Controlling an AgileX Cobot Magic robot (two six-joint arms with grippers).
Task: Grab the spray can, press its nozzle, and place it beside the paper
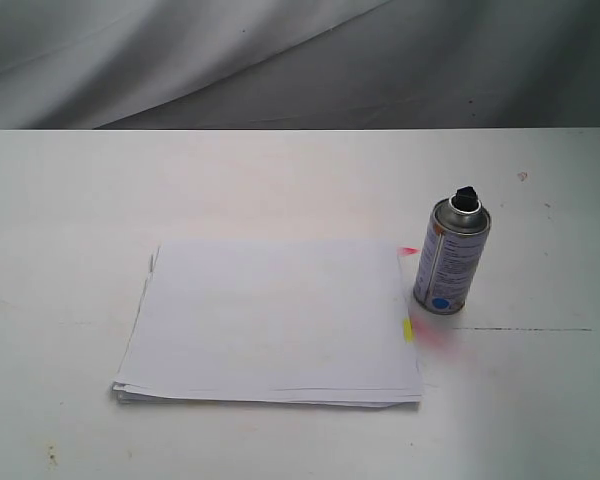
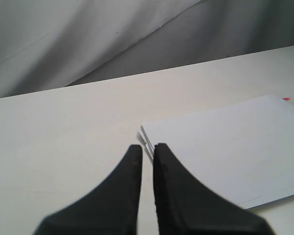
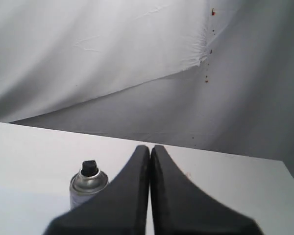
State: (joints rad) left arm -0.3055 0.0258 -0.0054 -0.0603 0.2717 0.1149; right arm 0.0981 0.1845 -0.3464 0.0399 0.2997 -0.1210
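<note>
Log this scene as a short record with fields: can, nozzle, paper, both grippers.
spray can: upright on the table, beside the paper on its yellow tab side, unheld
nozzle: black, on top, untouched
paper: flat white stack, left of the can in the exterior view
left gripper: closed to a slim gap, empty, well above the table
right gripper: shut, empty, apart from the can

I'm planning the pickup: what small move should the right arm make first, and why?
Probably open the right gripper: its jaws are shut and empty, while the spray can stands upright and untouched beside the paper.
</note>
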